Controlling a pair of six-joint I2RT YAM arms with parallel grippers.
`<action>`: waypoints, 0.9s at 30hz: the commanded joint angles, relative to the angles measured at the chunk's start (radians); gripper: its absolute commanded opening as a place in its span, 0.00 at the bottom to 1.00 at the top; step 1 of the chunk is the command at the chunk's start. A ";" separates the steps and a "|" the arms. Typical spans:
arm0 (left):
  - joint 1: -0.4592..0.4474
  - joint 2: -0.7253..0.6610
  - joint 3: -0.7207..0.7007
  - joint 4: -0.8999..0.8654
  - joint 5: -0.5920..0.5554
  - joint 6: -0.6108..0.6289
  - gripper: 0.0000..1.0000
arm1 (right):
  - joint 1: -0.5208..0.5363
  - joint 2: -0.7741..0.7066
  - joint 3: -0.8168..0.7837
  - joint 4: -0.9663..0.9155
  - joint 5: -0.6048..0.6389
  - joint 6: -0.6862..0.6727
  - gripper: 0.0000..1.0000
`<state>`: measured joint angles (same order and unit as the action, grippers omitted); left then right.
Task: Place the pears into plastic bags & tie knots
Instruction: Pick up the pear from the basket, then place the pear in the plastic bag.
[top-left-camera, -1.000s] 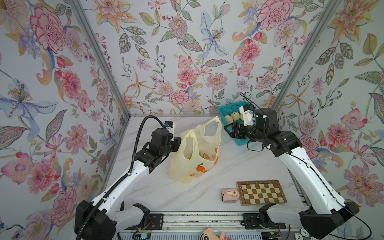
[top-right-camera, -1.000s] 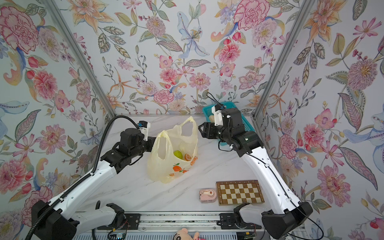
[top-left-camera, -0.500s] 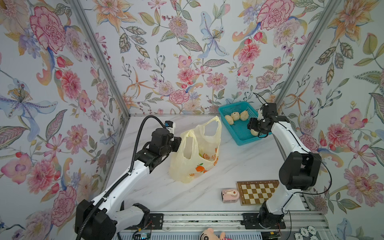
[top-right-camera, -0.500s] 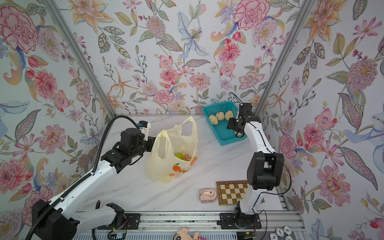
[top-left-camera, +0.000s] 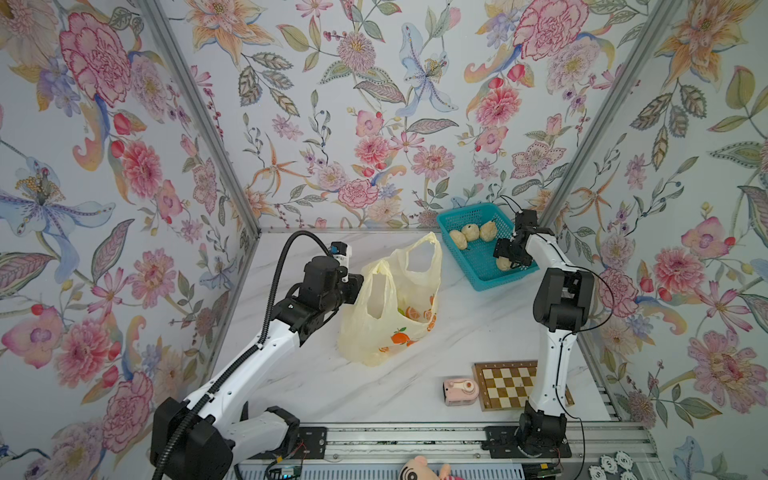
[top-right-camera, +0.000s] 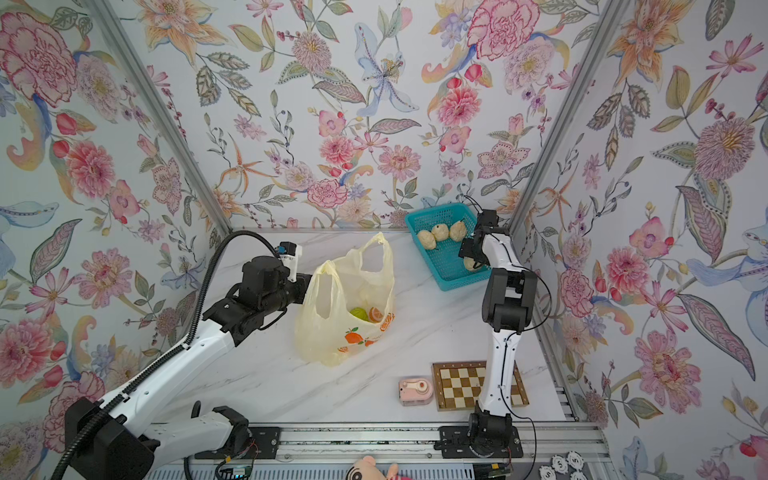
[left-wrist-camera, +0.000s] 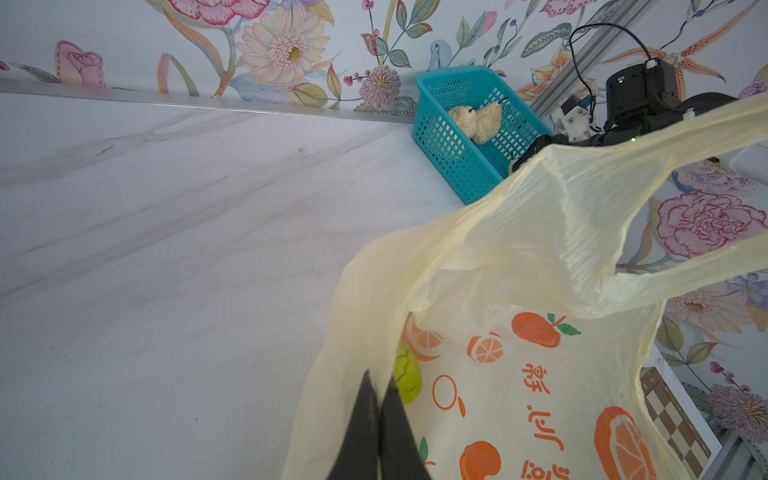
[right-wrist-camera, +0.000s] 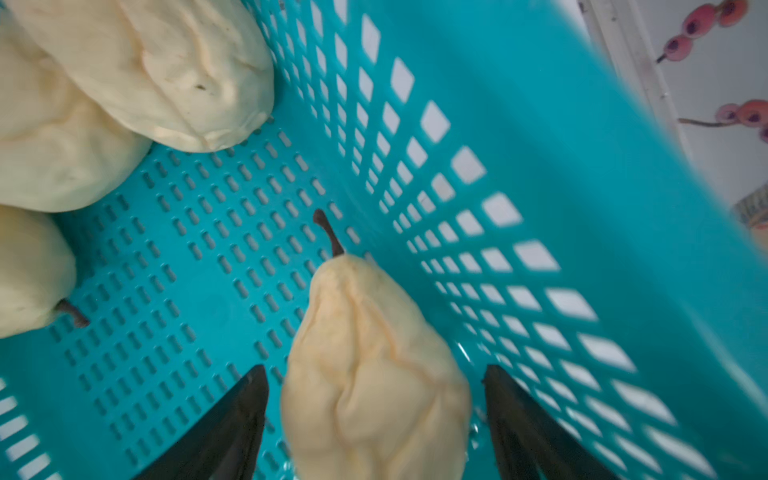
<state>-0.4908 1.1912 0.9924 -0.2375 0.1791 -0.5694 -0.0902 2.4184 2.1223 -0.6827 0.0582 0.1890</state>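
The pale-yellow plastic bag with orange fruit prints stands mid-table with its mouth held up. My left gripper is shut on the bag's rim film at its left side. A yellow-green pear lies inside the bag. My right gripper is down in the teal basket, open, its fingers on either side of a cream pear with gaps on both sides. Three more cream pears lie at the basket's far end.
A chessboard and a pink toy camera lie at the front right. A plush toy pokes up at the front rail. Flowered walls close in on three sides, and the basket sits in the back right corner.
My right arm has swung from beside the bag back into the basket, and its jaws have opened wider round a pear. The left arm and the bag have held still.
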 joint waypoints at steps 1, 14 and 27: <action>-0.006 0.011 0.010 0.000 0.013 -0.006 0.00 | 0.008 0.052 0.077 -0.053 0.011 -0.013 0.79; -0.006 -0.004 -0.006 0.013 0.002 -0.013 0.00 | 0.068 -0.176 -0.038 -0.054 -0.015 -0.005 0.57; -0.007 -0.014 -0.023 0.039 0.004 -0.014 0.00 | 0.219 -0.739 -0.415 -0.044 -0.380 0.040 0.56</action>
<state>-0.4908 1.1912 0.9771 -0.2058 0.1783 -0.5770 0.0845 1.7576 1.7565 -0.7147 -0.2058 0.2031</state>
